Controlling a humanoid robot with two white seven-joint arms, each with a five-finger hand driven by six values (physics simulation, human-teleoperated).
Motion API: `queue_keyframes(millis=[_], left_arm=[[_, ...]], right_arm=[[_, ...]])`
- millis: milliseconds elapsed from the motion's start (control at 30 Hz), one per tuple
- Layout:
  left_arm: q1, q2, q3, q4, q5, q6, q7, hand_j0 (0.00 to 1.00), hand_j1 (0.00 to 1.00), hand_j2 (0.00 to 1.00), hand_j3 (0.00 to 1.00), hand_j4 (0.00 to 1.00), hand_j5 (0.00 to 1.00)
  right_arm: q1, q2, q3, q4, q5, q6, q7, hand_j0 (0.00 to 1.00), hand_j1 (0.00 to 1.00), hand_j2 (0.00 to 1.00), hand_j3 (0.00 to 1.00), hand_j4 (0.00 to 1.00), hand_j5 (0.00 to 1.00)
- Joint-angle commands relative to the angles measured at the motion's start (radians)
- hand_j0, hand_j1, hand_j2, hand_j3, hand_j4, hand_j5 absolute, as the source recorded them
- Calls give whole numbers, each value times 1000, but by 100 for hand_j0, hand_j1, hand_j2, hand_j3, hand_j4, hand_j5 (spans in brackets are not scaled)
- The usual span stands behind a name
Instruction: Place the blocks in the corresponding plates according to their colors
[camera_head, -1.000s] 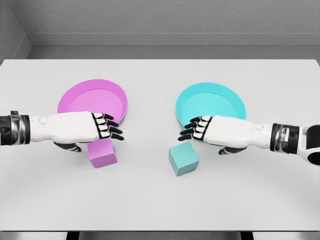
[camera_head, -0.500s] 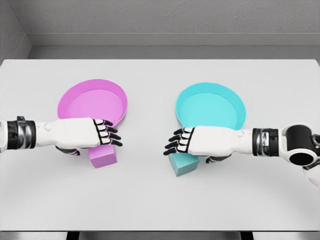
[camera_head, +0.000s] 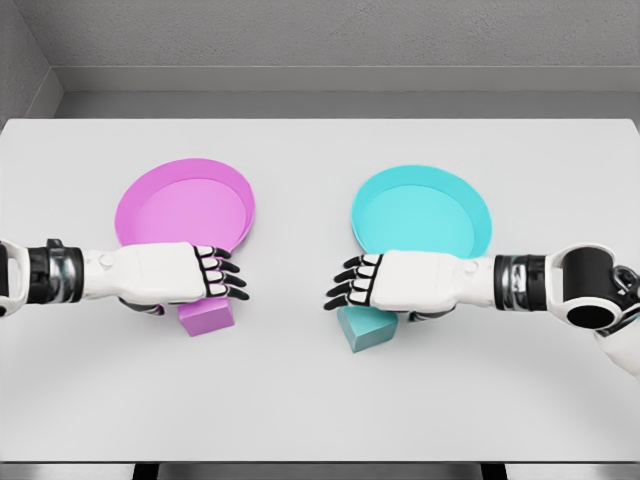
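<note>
Left arm enters from the left edge, forearm level and pointing toward the centre; left hand (camera_head: 185, 273) lies palm down, back of the hand up, black-jointed fingers (camera_head: 222, 279) extended and slightly fanned. Right arm enters from the right edge, elbow joint visible at the border, forearm level; right hand (camera_head: 385, 282) mirrors it, palm down, fingers (camera_head: 349, 287) outstretched toward the centre. Neither hand is seen closed around anything.
</note>
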Motion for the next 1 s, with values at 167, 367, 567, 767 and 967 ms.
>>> queue_keyframes(millis=[167, 367, 567, 767, 967], left_arm=[[0, -4, -24, 0, -17, 2, 0, 100, 100, 100, 100, 100, 100], [0, -2, -23, 0, -17, 2, 0, 89, 89, 89, 89, 89, 89], [-2, 1, -23, 0, -18, 2, 0, 66, 66, 66, 66, 66, 66], [-3, -1, -23, 0, -17, 2, -1, 51, 51, 51, 51, 51, 51], [-23, -1, -19, -3, -6, 2, 0, 49, 49, 49, 49, 49, 49]], right_arm=[[-2, -1, 3, 0, 26, 3, 0, 100, 100, 100, 100, 100, 100], [-8, 2, 0, 2, 105, 3, 2, 100, 100, 100, 100, 100, 100], [-9, 19, 28, -1, 108, 3, 0, 100, 100, 100, 100, 100, 100], [-17, 31, 28, -1, 108, 3, 0, 100, 100, 100, 100, 100, 100], [-17, 32, 28, -1, 108, 3, 0, 100, 100, 100, 100, 100, 100]])
